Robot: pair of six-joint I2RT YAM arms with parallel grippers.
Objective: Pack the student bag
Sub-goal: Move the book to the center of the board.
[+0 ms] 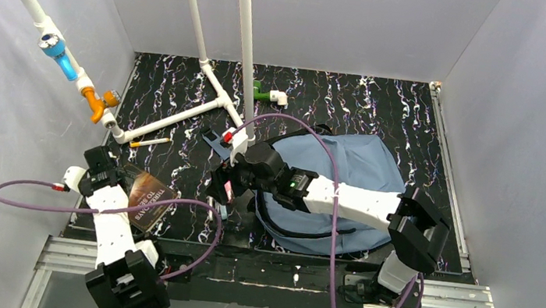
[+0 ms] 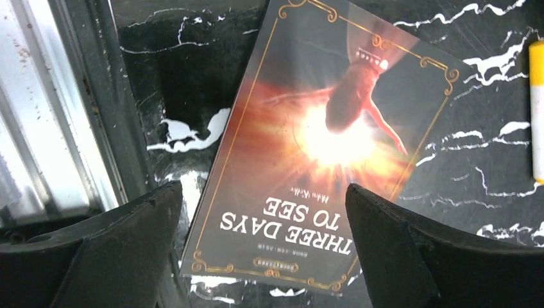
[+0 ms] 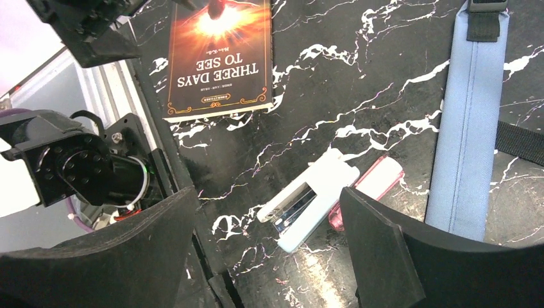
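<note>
White stapler (image 3: 308,205) between book (image 3: 218,58) and strap (image 3: 465,128)

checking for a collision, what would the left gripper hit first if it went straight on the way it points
Most likely the book, lying flat on the table dead ahead of the open left gripper. How far off it is cannot be told.

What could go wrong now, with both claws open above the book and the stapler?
The book lies flat near the edge of the table; the open left gripper might push it rather than lift it. The white stapler lies right beside a pink item, so the open right gripper may catch both or knock one away. A blue shoulder strap of the backpack lies close by and could snag.
</note>
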